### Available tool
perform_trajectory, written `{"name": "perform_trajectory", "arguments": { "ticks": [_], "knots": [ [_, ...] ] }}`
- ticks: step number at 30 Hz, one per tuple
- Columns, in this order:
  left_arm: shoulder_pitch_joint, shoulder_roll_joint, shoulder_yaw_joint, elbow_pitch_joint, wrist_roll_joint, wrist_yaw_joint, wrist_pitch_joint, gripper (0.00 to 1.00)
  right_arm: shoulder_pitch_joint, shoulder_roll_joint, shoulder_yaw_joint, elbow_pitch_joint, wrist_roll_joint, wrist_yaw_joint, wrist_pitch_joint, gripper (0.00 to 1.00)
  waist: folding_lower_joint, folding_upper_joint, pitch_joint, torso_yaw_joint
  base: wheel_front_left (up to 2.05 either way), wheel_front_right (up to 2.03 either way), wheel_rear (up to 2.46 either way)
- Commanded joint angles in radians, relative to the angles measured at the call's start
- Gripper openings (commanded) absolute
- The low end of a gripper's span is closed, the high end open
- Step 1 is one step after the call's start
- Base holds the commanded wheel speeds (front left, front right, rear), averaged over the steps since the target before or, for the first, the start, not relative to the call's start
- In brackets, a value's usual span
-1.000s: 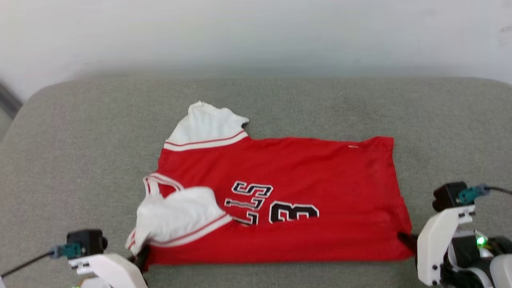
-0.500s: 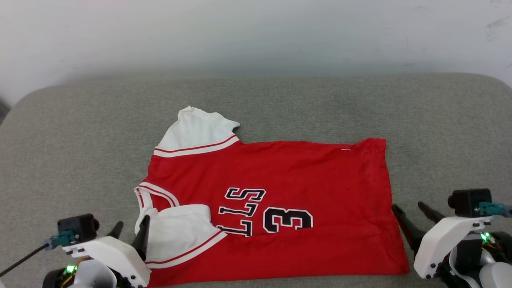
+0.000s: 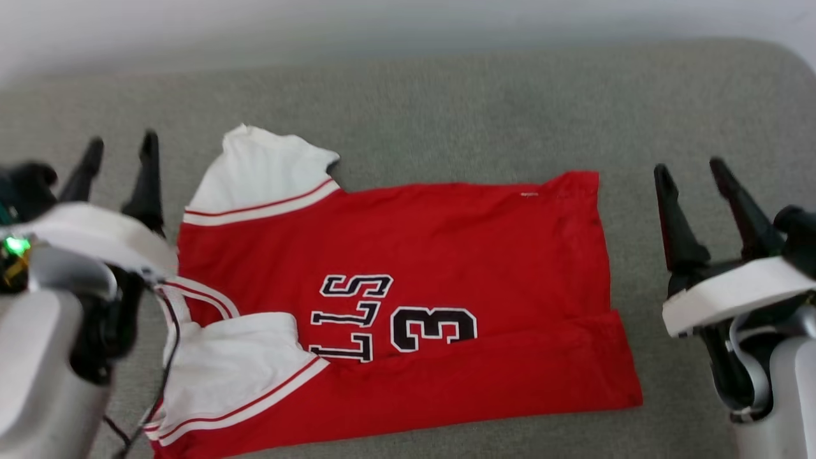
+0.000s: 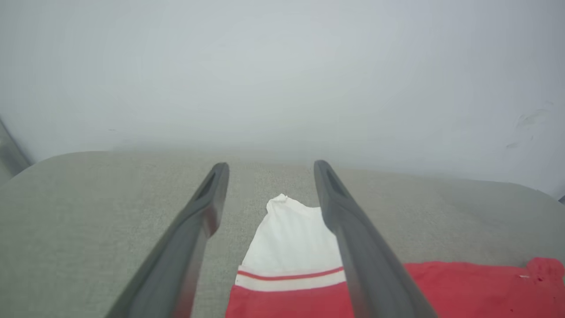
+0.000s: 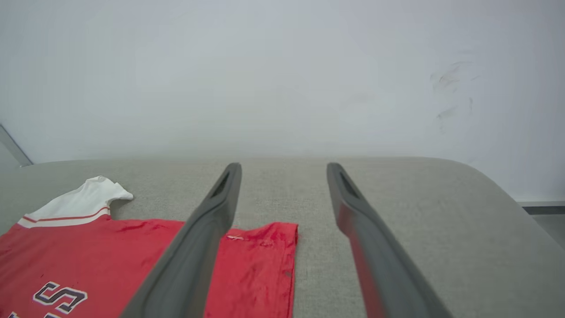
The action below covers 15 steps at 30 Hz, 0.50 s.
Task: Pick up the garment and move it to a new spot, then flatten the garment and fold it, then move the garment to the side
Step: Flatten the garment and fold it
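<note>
A pale wall [image 4: 282, 66] backs a broad grey, fabric-covered surface [image 3: 446, 95], and the garment [image 3: 478, 242] lies spread near the middle of it. It is turned sideways to the robot, with the striped collar [image 3: 197, 296] toward the robot's left and the hem [image 3: 605, 287] toward its right. A crease along the near long edge suggests that side is already folded in. The near sleeve [image 3: 236, 363] is laid over the chest beside the number 3 [image 3: 433, 328], while the far sleeve [image 3: 258, 169] sticks out flat, away from the robot.

The left gripper [image 3: 122, 148] hovers just beside the shoulder end and the right gripper [image 3: 692, 167] just off the hem. Both sets of jaws are spread, holding nothing and clear of the cloth.

The garment looks like a thin, light knit, limp rather than stiff. It should sag and wrinkle between two holds and may slide on the grey fabric if dragged. The best grips for folding the far side seem to be the far shoulder seam by the striped cuff and the far hem corner [image 3: 590, 178]. The jaws would need to pinch every layer at those edges.
</note>
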State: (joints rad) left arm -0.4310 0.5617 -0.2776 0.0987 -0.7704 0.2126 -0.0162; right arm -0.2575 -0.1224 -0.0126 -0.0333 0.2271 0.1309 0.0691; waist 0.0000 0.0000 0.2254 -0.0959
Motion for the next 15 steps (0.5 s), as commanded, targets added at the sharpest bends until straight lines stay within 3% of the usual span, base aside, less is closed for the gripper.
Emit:
{"name": "perform_trajectory", "arguments": {
  "ticks": [1, 7, 15],
  "knots": [
    [-0.05, 0.01, 0.003, 0.012, 0.001, -0.012, 0.017, 1.0, -0.032, 0.013, 0.0, -0.021, -0.008, 0.0, -0.008, 1.0, 0.0, 0.0, 0.118, -0.032, 0.0, 0.0, 0.0],
    [-0.247, 0.073, -0.006, 0.072, -0.026, -0.081, 0.154, 1.0, -0.1, 0.043, 0.025, -0.073, -0.02, 0.0, -0.016, 1.0, 0.0, 0.0, 0.246, -0.075, 0.0, 0.0, 0.0],
    [-0.475, 0.192, -0.053, 0.157, -0.124, -0.187, 0.537, 1.0, -0.139, 0.06, 0.045, -0.085, -0.012, 0.0, -0.022, 1.0, 0.0, 0.0, 0.315, -0.132, 0.0, 0.0, 0.0]
  ]
}}
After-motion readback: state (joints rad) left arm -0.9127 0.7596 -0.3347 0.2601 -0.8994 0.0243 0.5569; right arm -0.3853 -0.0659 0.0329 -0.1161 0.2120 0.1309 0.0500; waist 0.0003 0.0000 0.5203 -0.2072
